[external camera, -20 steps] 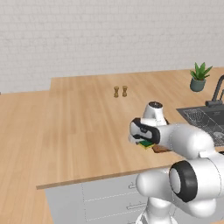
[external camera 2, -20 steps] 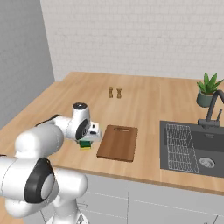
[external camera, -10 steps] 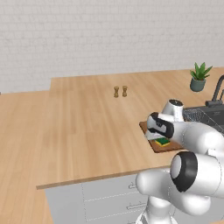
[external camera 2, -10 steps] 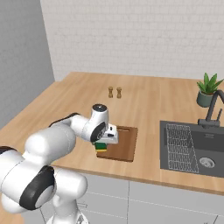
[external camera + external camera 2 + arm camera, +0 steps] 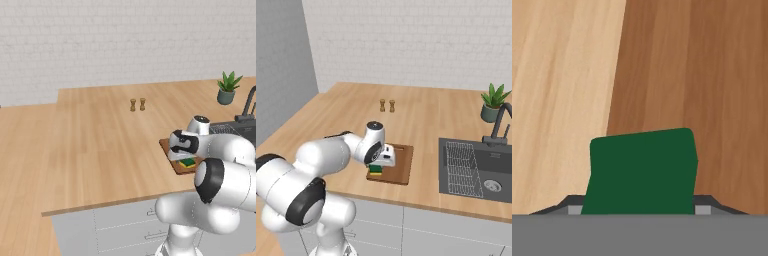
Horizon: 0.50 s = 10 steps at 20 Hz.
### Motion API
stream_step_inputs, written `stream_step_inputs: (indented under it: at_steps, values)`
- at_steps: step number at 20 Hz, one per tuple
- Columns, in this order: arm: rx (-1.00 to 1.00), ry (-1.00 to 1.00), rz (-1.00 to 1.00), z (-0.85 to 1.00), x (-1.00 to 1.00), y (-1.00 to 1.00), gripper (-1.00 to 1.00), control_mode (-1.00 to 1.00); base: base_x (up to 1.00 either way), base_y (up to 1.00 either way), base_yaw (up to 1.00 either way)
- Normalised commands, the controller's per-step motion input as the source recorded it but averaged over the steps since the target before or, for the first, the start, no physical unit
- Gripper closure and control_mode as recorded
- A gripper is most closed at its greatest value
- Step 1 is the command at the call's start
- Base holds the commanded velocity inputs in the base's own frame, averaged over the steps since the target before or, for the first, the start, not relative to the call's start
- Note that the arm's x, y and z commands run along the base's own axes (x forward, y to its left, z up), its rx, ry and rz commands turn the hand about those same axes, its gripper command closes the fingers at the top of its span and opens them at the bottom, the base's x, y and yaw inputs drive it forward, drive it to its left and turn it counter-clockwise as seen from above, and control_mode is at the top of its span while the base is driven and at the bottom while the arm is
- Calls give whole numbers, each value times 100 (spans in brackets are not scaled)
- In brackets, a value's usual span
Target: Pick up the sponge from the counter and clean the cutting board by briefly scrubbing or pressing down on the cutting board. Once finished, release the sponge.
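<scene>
Light-tan wood-plank bench (image 5: pixel 331 115) carries our flat dark reddish-brown cutting board (image 5: pixel 401 167); the small green-topped yellow sponge (image 5: pixel 375 169) sits at its near left corner, clamped in our downward-bent end effector (image 5: pixel 377 167). Bare board lies rightward, bench edge just beside.

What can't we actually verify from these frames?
- Contact between sponge and cutting board: the hand and arm cover it in both base views, and the hand view looks straight down on the sponge.
- Fingers: the sponge hides all but slivers of them in the hand view.
- Board's right part in the left base view: behind the arm.
- Two small items far back on the counter: too small to identify.
</scene>
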Motion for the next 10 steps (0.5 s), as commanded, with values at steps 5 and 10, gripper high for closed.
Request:
stream_step_inputs:
  at_steps: [5, 10]
  values:
    - [-3, 0, -1, -35, 4, -2, 100, -100, 0, 0, 0]
    - [0, 0, 0, -2, 17, -10, 100, -100, 0, 0, 0]
